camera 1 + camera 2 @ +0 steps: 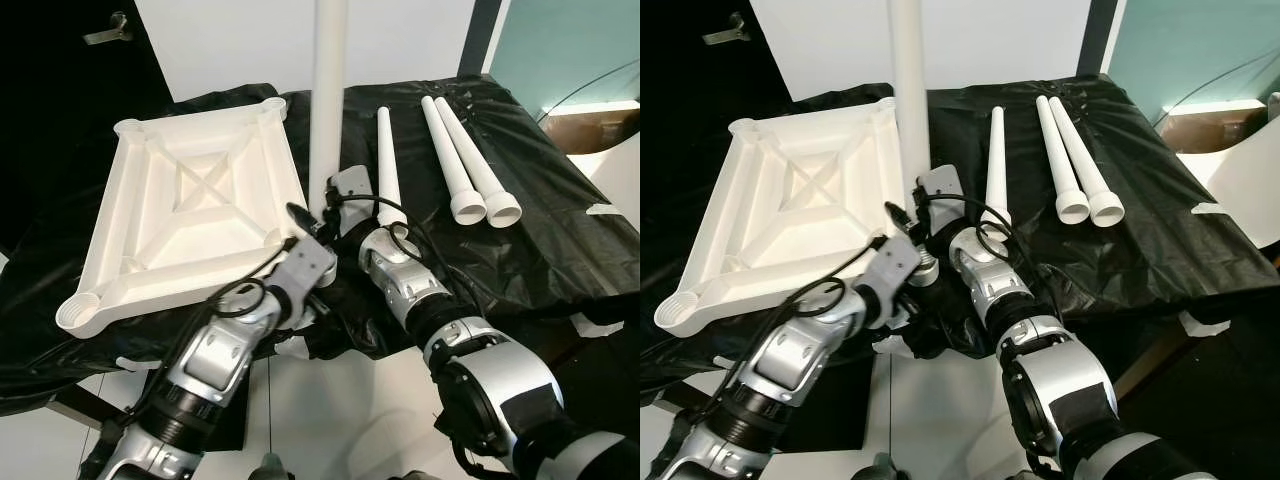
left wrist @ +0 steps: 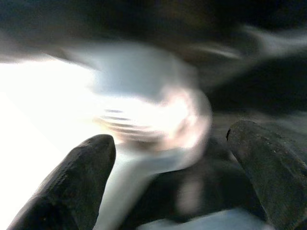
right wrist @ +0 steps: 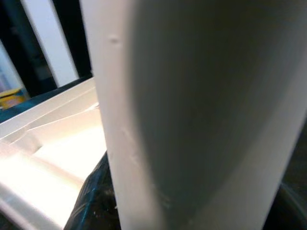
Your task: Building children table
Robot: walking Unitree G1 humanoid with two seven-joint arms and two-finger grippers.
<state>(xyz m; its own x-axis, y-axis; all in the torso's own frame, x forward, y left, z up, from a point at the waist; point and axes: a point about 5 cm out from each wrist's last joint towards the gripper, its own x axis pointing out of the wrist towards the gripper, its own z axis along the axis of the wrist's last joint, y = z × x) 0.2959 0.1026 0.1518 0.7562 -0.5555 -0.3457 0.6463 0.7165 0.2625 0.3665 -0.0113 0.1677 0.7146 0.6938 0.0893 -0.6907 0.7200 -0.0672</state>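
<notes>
4 white plastic tube legs are out: 1 stands upright (image 1: 328, 100) at the near right corner of the upturned white plastic tabletop (image 1: 190, 215), clasped low in the right gripper (image 1: 335, 200), and 3 lie loose (image 1: 470, 165) on the black plastic sheet (image 1: 540, 230). The leg looks light, stiff and slick, so a low grip near the socket seems best. The left gripper (image 2: 182, 177) hangs parted and empty by that corner; open room lies right, the sheet's edge close.

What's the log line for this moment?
right gripper: holding upright table leg | left gripper: open at tabletop corner | three spare legs lying on sheet
</notes>
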